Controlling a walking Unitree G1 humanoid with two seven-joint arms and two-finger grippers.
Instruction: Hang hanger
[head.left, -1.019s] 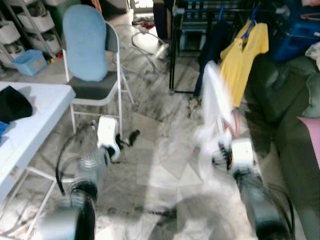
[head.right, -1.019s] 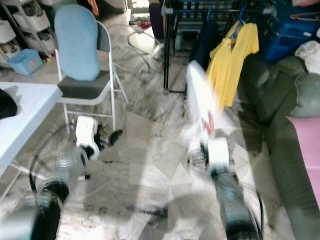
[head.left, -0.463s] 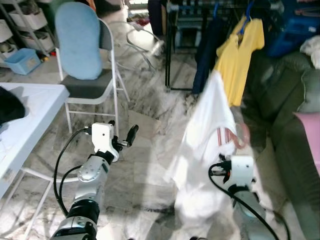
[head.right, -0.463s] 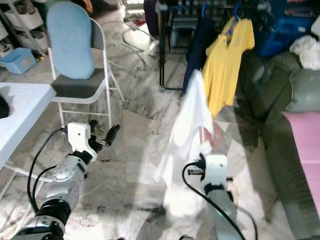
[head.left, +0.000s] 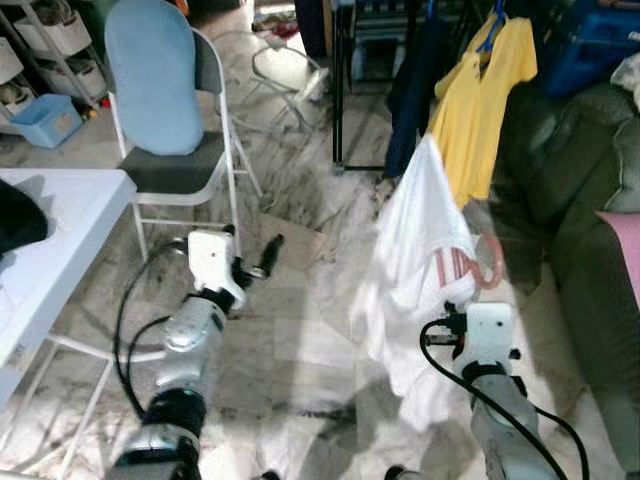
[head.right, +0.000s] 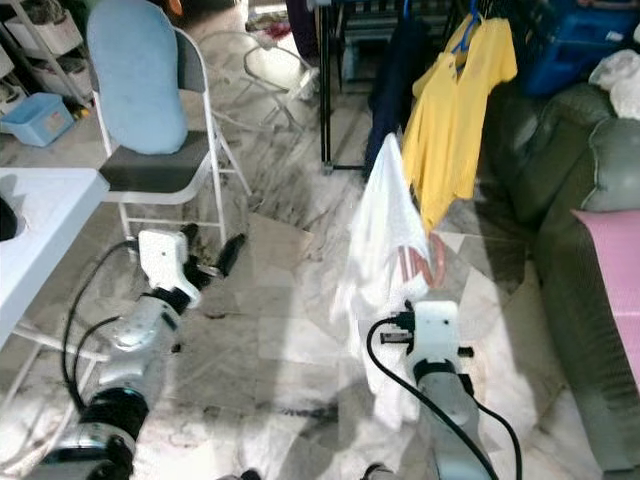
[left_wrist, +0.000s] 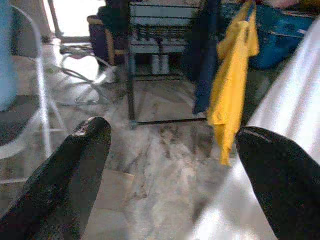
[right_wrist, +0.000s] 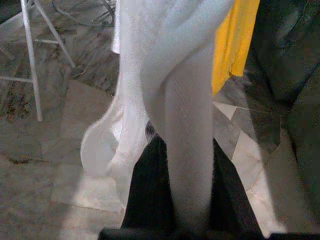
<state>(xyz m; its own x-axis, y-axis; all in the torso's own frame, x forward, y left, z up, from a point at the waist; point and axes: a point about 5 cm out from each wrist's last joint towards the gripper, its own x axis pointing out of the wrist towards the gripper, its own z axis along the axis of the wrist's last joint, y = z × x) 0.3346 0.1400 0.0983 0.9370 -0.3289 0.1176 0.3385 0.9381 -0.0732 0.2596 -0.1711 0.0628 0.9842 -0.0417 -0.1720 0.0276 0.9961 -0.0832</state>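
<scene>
Task looked abt halfway, judging by layout: the white shirt (head.left: 425, 250) was up off the bench (head.left: 55, 230) and carried by the right end effector (right_wrist: 172, 150), but not yet on the clothes rack (head.left: 345, 90). The hanger's red hook could be made out, curving out of the fabric; the rest presumably inside the shirt, w/ the shirt peak pointing up. Left to do: close the gap to the rack, lift the hook over the rail, let go.

Right end effector: its two black fingers were clamped on a bunched fold of the white shirt, per the right wrist view. Cloth draped down over and around the fingers, hiding most of them. From the head views the shirt stood above and ahead of the right wrist, btw it and the rack, hem hanging low beside the arm.

Rack sat well ahead, beyond the shirt. A yellow shirt (head.left: 485, 85) hung there on a blue hanger (head.left: 492, 25), dark garment (head.left: 410, 85) just beside it. Shirt peak overlapped the yellow one in view but was apart in depth.

Left end effector (left_wrist: 170, 165): fingers spread wide, holding nothing, out front over the marble floor (head.left: 310, 340), near the folding chair (head.left: 175, 110).
</scene>
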